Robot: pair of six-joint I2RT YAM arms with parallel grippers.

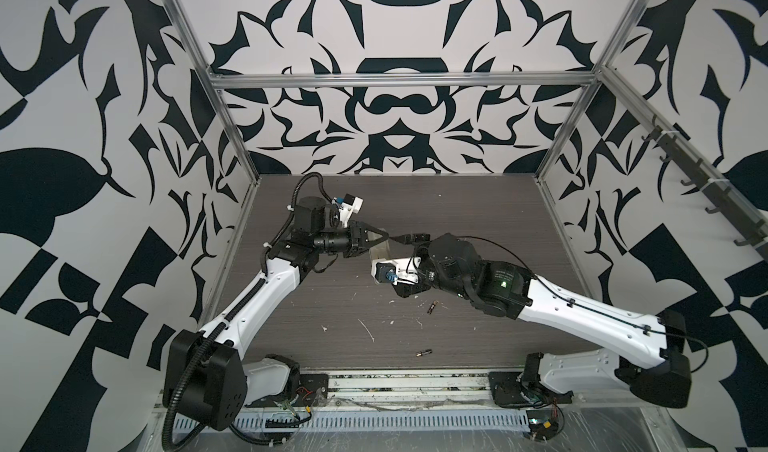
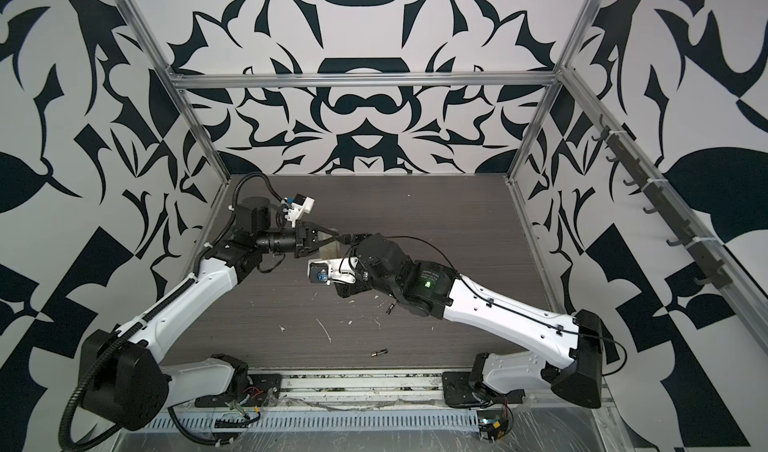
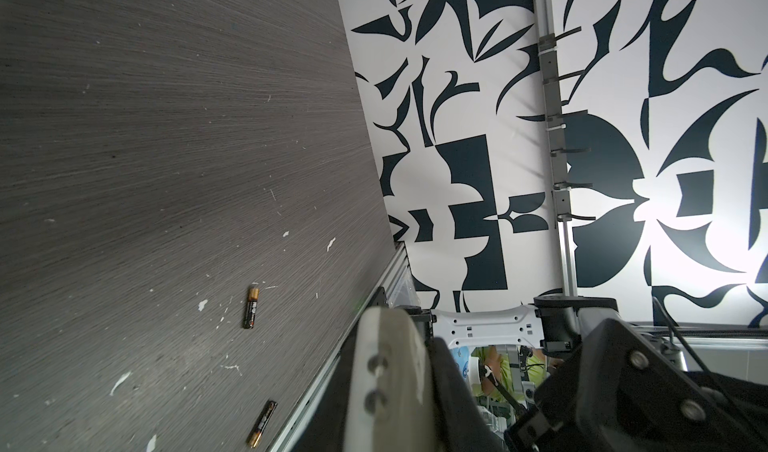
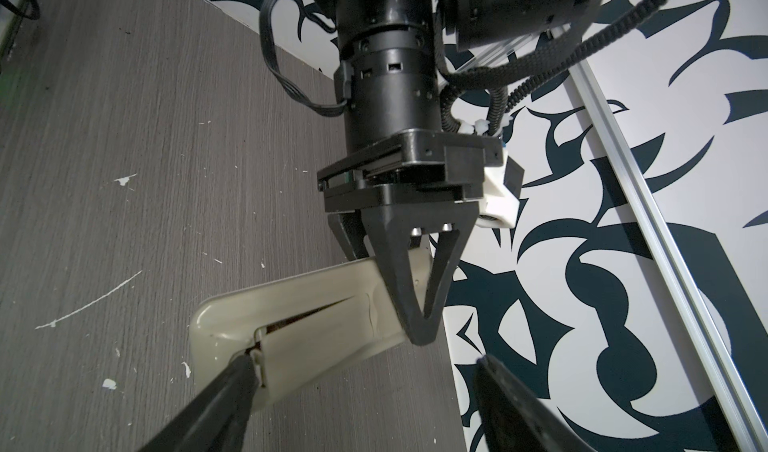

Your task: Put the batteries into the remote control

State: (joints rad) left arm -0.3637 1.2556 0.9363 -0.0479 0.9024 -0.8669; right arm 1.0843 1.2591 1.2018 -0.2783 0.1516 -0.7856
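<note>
left fingers (image 4: 392,283): clamped on one end of the slim rectangular remote control (image 4: 316,325). Its beige back is turned to the right wrist camera.
right fingers (image 4: 216,404): spread wide, nothing held. One tip is set at the end seam of the beige rectangular battery cover (image 4: 328,337); contact looks likely but is not clearly shown.
battery cover: seated on the remote control's back, with a dark gap seen along one long edge.
remote control position: held between the two arms, left of centre in both top views (image 1: 381,249).
batteries: two small dark cylinders with gold-brown bands, lying loose on the dark grey wood-grain worktop (image 1: 478,221). One battery (image 1: 432,307) is just beside the right arm (image 1: 582,312). The second battery (image 1: 424,352) is near the front edge. Both are well apart from the remote control.
white scraps (image 1: 368,330): scattered over the front half of the worktop.
</note>
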